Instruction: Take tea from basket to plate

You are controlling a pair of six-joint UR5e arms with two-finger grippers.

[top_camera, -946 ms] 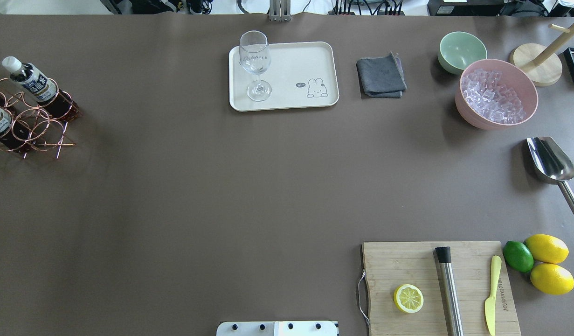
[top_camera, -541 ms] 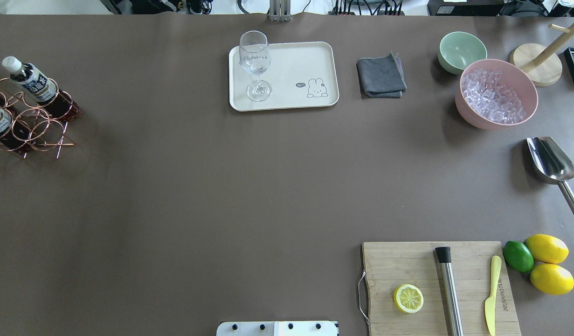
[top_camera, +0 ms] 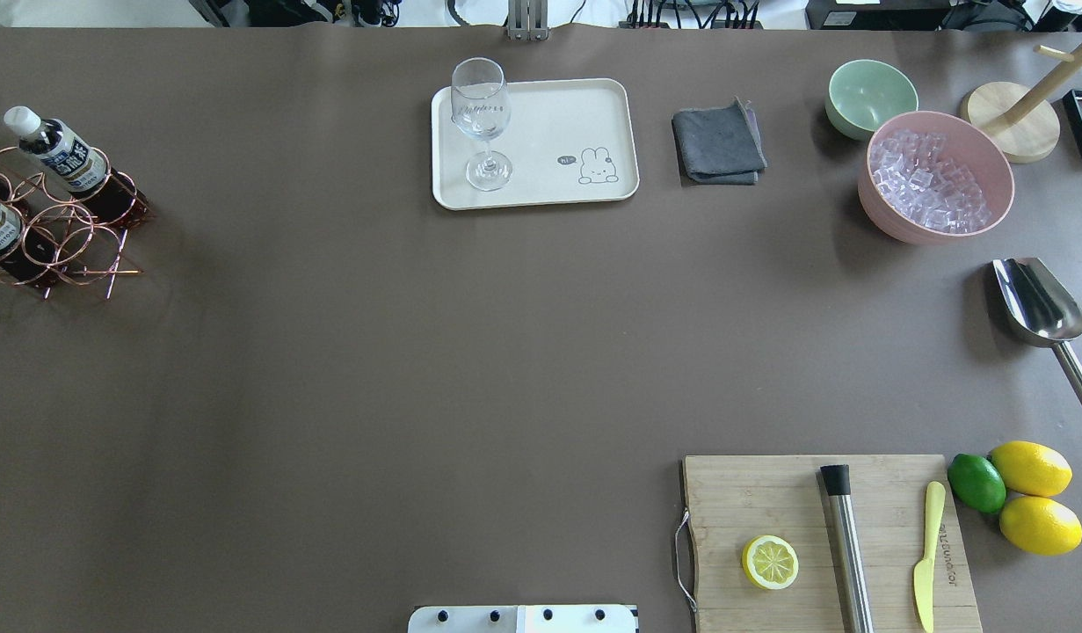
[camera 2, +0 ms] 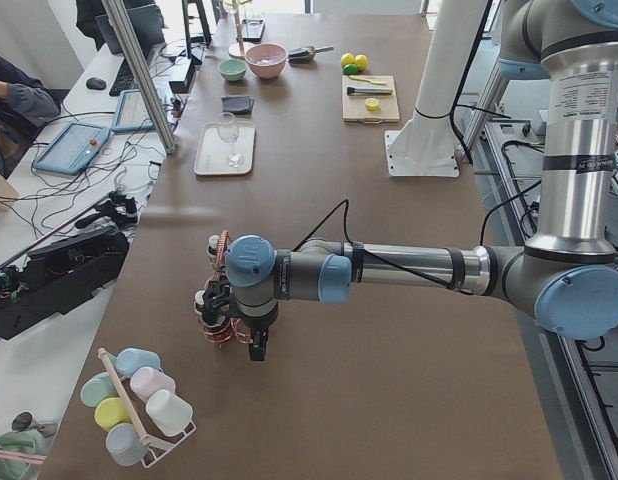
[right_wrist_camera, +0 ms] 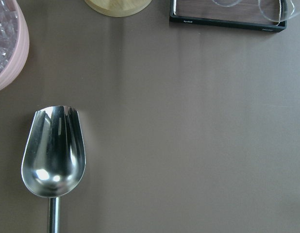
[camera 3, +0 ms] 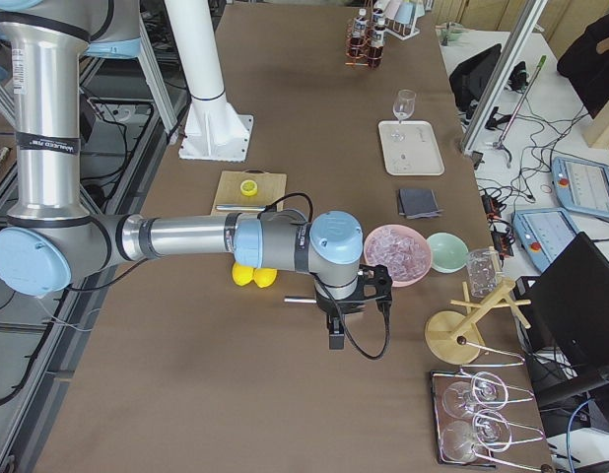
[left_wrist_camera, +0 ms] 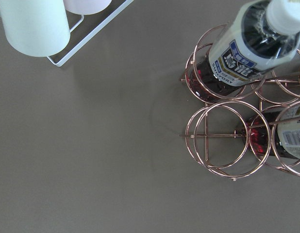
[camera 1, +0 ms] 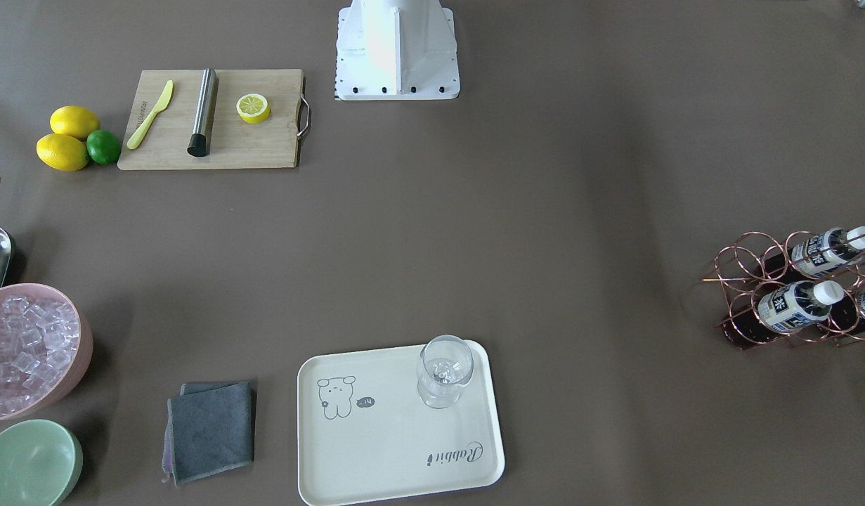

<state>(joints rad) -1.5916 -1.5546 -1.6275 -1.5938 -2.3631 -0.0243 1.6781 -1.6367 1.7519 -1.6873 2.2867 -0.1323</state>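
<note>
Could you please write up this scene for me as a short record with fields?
tea: three bottles, all standing in basket cells
basket: copper wire, at the robot's left end of the table
plate: cream tray, no bottle on it
glass: upright on one corner of the plate
left gripper: above the table beside the basket; open or shut cannot be told
right gripper: above the table near the pink ice bowl; open or shut cannot be told
</note>
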